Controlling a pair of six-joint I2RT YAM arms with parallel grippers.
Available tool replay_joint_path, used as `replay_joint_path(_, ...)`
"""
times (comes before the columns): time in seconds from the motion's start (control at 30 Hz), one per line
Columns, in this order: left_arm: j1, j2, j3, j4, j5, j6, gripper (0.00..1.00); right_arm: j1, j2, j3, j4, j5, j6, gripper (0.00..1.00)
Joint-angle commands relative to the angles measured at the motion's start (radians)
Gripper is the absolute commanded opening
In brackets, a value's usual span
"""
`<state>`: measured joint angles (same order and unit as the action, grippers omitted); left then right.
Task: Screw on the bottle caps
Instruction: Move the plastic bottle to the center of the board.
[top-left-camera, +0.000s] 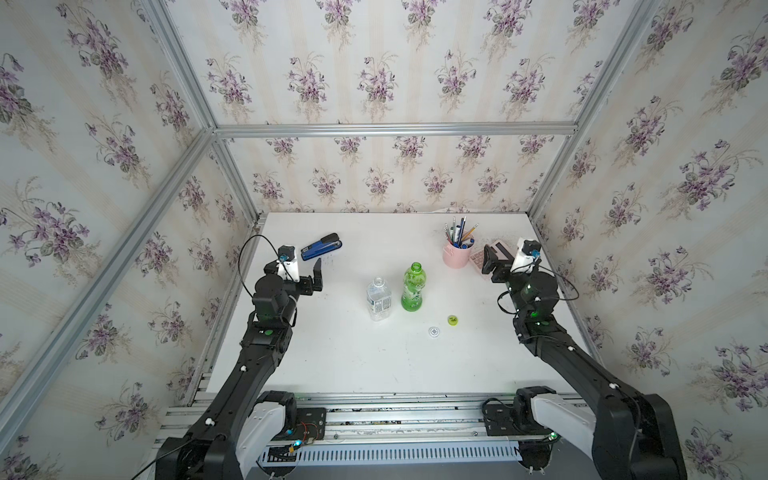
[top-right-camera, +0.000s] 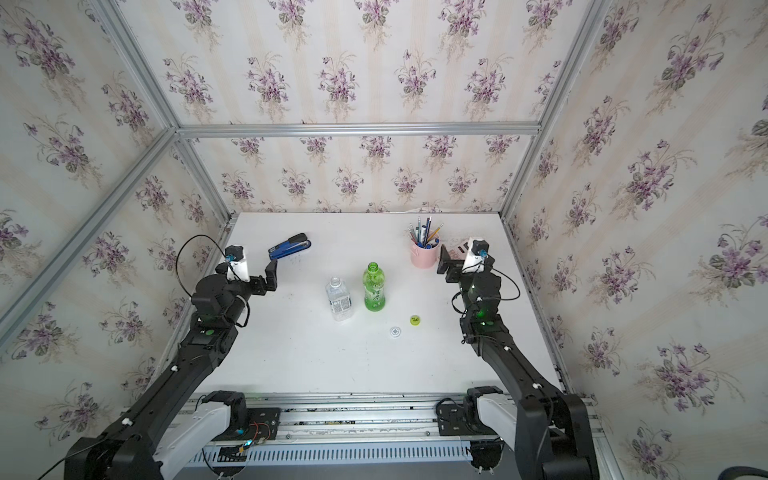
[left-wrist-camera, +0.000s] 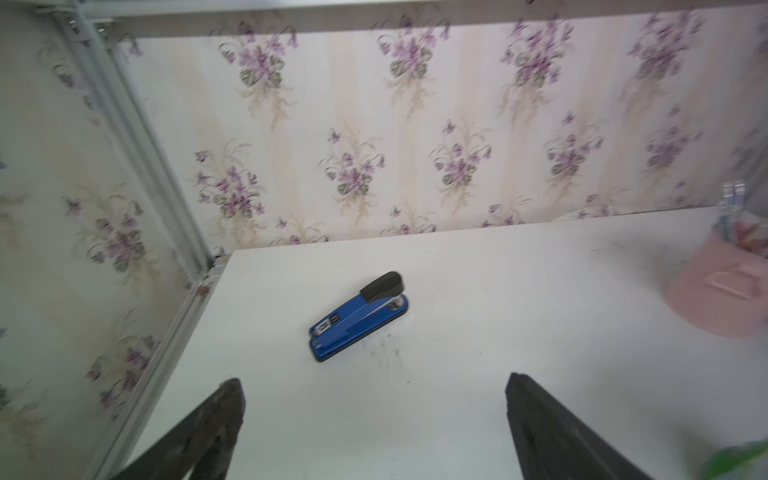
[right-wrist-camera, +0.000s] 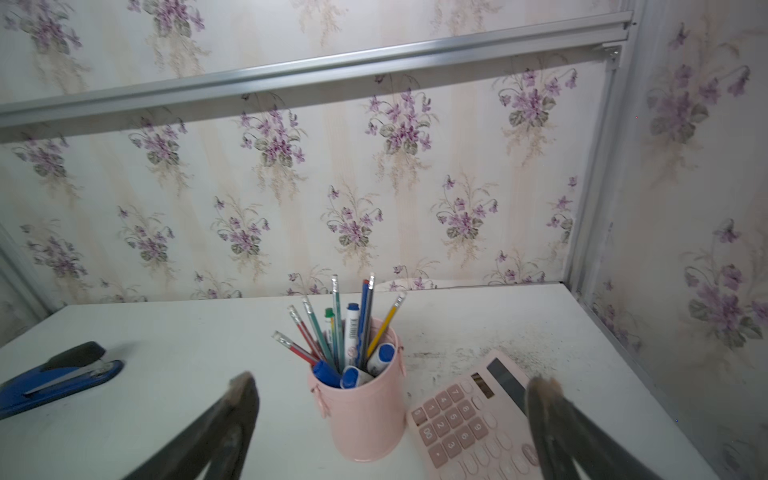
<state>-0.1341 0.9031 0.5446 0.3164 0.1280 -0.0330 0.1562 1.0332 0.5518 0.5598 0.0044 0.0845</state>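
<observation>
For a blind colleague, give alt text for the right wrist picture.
The open right gripper frames a pink cup of pens and pencils on a white table. A pink calculator lies beside the cup; a blue stapler sits farther off.

Bottles (top-left-camera: 413, 286) upright, uncapped, caps (top-left-camera: 452, 319) loose nearby

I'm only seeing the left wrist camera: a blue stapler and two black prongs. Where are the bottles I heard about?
Observer: Both top views show two standing upright mid-table: a green bottle and, beside it, a shorter clear bottle. Both are uncapped.
Operator: And their caps?
Observer: A yellow-green cap and a white cap lie loose on the table, between the bottles and the right arm.
Operator: Is that other arm holding anything?
Observer: No. The right gripper is open and empty, facing a pink pen cup.
</observation>
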Motion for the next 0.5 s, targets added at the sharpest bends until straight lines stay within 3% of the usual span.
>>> replay_joint_path(0.0, -0.171, -0.035, 0.080, -0.206, 0.077, 0.031, 1.00, 0.076, -0.016, 0.135, -0.411, -0.100, 0.035, 0.97)
replay_joint_path(0.1, -0.362, -0.077, 0.120, -0.274, 0.051, 0.098, 1.00, 0.216, 0.032, 0.279, -0.585, -0.090, -0.005, 0.94)
replay_joint_path(0.17, -0.429, -0.100, 0.133, -0.306, 0.071, 0.109, 1.00, 0.291, 0.080, 0.362, -0.676, -0.086, -0.033, 0.91)
replay_joint_path(0.33, -0.566, -0.120, 0.140, -0.358, 0.105, 0.156, 1.00, 0.424, 0.201, 0.509, -0.809, -0.106, -0.072, 0.85)
replay_joint_path(0.47, -0.604, -0.110, 0.088, -0.296, 0.200, 0.140, 1.00, 0.488, 0.293, 0.576, -0.854, -0.103, -0.097, 0.82)
